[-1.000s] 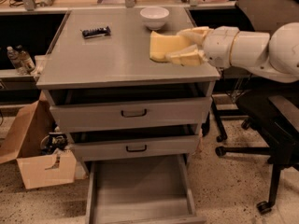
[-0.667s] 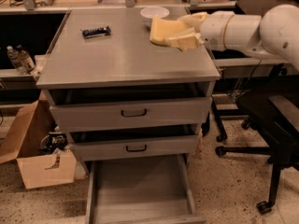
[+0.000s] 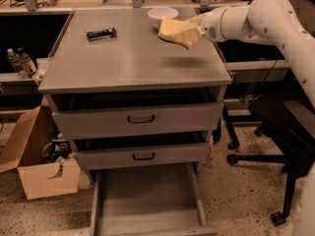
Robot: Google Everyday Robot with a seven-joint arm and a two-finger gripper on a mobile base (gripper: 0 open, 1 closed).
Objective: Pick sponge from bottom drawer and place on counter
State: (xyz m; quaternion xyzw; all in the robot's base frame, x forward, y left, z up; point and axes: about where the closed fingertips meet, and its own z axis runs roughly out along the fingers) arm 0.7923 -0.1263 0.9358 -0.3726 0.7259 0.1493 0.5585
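Above the counter (image 3: pixel 133 65), the gripper (image 3: pixel 191 34) pinches the sponge (image 3: pixel 170 28) just in front of a white bowl (image 3: pixel 161 12), well apart from a black object (image 3: pixel 101 33).

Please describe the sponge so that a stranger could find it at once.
Look at the grey counter of the three-drawer cabinet, toward its far right corner. There the gripper holds the sponge above the surface, beside the white bowl. It alone is a pale yellow flat pad; the bowl is round and white.
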